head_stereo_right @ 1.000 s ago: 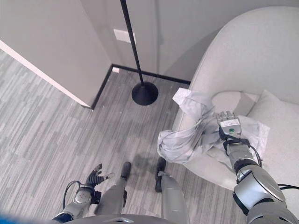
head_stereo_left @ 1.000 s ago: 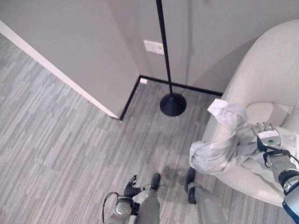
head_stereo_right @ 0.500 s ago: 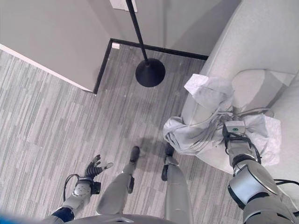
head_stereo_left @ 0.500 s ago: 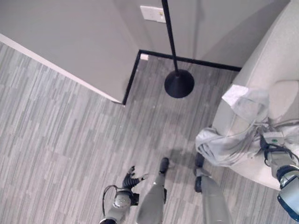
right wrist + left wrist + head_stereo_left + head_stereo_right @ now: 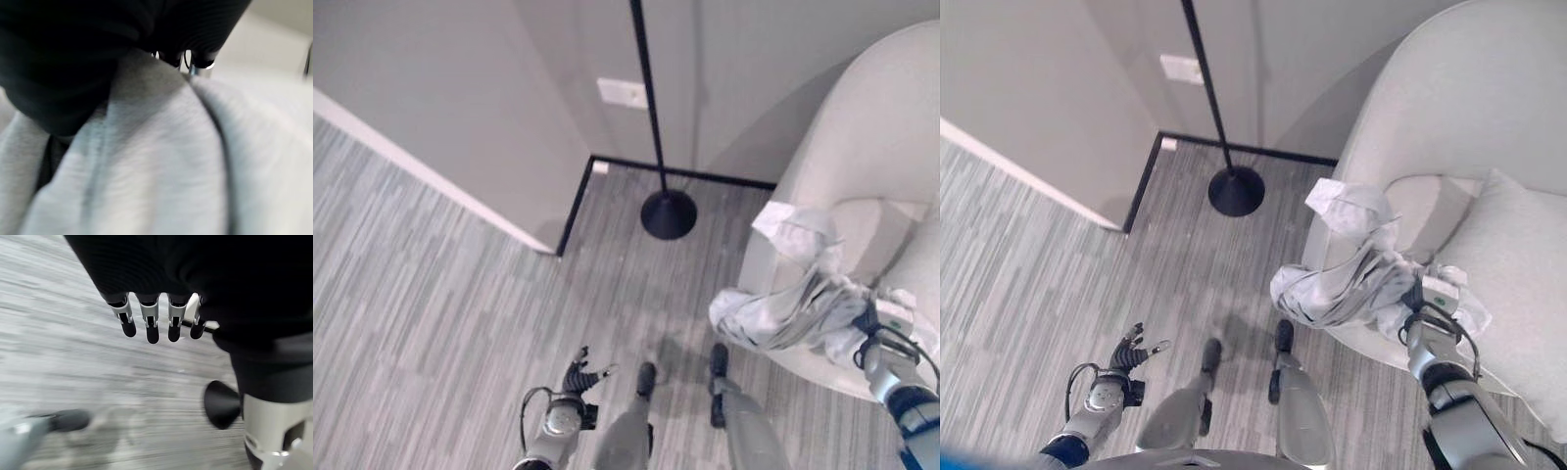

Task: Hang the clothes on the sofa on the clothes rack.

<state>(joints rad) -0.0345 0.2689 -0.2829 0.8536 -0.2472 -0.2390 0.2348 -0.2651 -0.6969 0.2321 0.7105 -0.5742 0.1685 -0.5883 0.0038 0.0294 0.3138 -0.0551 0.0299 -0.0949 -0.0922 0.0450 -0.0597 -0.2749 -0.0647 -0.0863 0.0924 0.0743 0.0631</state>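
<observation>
While the right hand [image 5: 1433, 305] has drawn back, its fingers buried in the grey garment [image 5: 1347, 284] — gripping it — cloth is pulled taut off the sofa [image 5: 1489, 147]; the left hand [image 5: 161, 318] hangs relaxed, fingers straight.

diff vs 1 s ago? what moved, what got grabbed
The right hand, which lay flat on the grey garment a second ago, has closed into the cloth and drawn it taut toward the robot, bunching it at the sofa seat's front edge. The camera shifted too. Unchanged: part of the garment hangs over the edge, the left hand idles open low over the floor, and the clothes rack stands in place.
</observation>
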